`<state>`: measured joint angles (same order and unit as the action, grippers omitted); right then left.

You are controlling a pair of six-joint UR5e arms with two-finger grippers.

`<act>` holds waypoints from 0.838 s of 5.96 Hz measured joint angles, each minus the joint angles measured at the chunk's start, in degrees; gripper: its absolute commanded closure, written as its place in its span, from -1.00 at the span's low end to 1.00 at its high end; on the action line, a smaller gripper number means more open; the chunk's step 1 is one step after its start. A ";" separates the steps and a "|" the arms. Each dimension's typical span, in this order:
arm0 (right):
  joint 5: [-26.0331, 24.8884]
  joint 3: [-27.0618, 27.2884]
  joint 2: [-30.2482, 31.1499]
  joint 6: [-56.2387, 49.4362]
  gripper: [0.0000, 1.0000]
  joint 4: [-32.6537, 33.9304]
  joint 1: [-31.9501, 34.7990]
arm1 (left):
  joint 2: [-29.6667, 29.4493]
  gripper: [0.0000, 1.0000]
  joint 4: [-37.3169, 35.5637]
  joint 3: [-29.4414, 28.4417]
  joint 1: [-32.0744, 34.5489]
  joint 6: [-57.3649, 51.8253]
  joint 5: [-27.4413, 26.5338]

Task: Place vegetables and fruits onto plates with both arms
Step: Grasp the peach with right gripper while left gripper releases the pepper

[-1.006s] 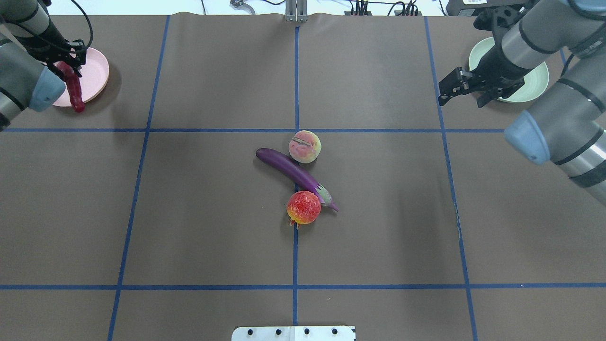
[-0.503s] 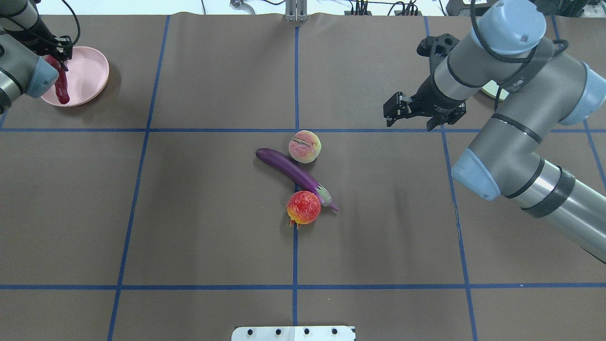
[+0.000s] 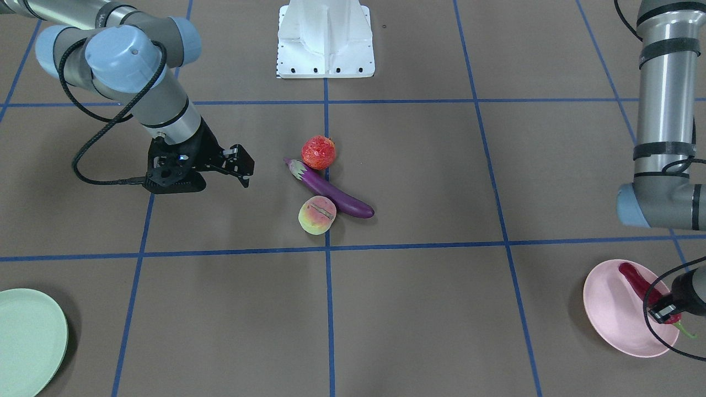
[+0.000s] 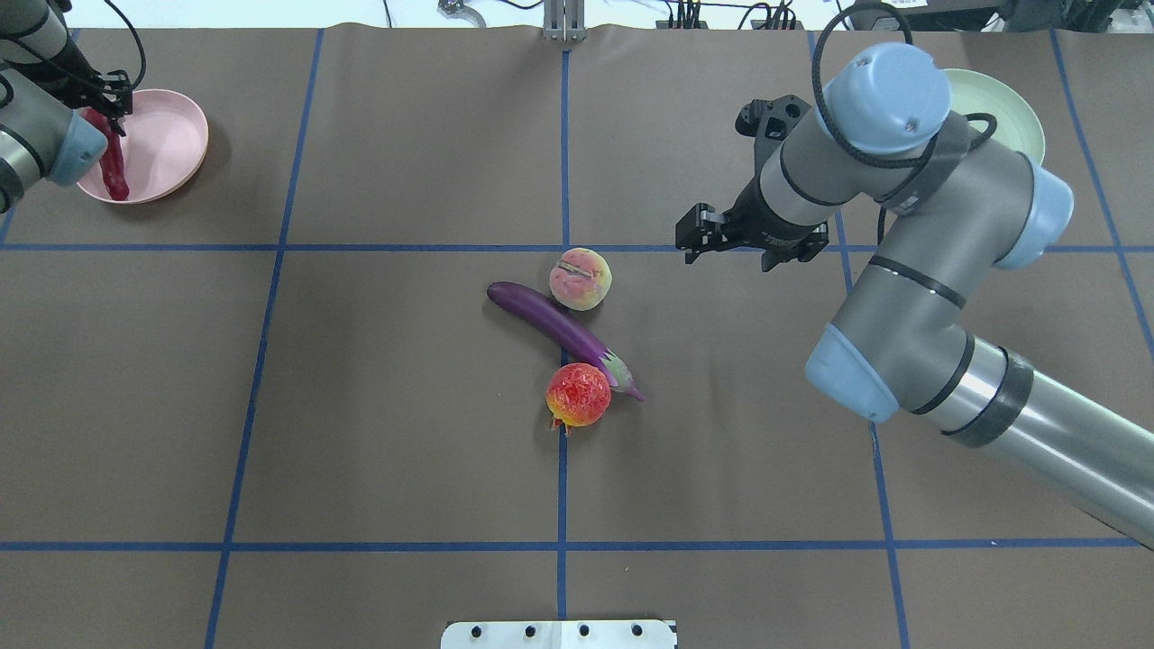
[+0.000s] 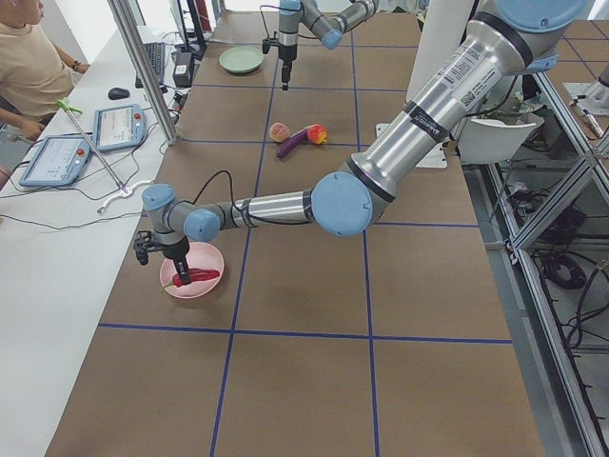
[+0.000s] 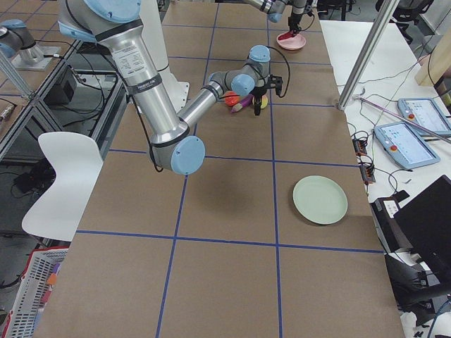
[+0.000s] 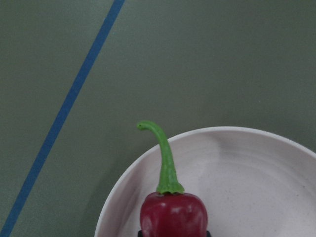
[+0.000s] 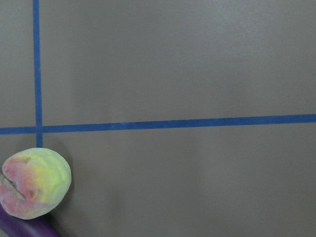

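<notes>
Since the earlier overhead picture the right arm has swung away from the mint plate toward the middle of the table, and the left arm has carried the chili over the pink plate.

From the front-facing camera, the right gripper hangs with its fingers apart and nothing between them. The peach is near it, on the side its fingertips point to. The eggplant lies just behind the peach, and the red fruit is at its capped end. The mint plate is well apart in front of this tool.

From overhead, the right gripper is the nearer tool to the peach. The left gripper is far off at the pink plate. The long axis of the eggplant runs slantwise across the approach line of the right gripper, from beside the peach to the red fruit.

From the left side, the chili lies in the pink plate under the left gripper.

From the right side, the mint plate carries nothing.

On the left wrist camera, the chili sits between the finger pads, so I judge it gripped. Its stem points ahead over the rim of the pink plate.

On the right wrist camera, the peach is low and to the left of the tool, against the eggplant. I cannot tell if they touch. I judge that the tool must go further that way before it comes down.
</notes>
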<state>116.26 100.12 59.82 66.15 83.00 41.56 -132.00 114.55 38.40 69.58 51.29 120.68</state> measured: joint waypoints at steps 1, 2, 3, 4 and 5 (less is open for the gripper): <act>-3.56 -2.41 -1.48 4.70 -0.98 -3.42 -2.97 | -0.57 -1.00 0.22 -0.10 0.43 0.05 0.05; -6.23 -5.50 -3.66 8.97 -0.98 -6.35 -5.21 | -1.05 -1.00 0.32 0.10 0.90 0.10 0.15; -9.17 -8.39 -6.52 15.13 -0.98 -7.67 -6.59 | -1.28 -1.00 0.38 0.34 1.10 0.15 0.22; -12.43 -10.63 -9.11 23.64 -0.98 -8.27 -7.52 | -1.37 -1.00 0.38 0.56 1.14 0.22 0.25; -14.84 -11.99 -10.47 31.53 -0.98 -9.09 -8.35 | -1.44 -1.00 0.34 0.88 1.17 0.34 0.25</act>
<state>101.42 88.13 49.35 97.68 73.91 33.21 -133.44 114.89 39.27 70.75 51.63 120.94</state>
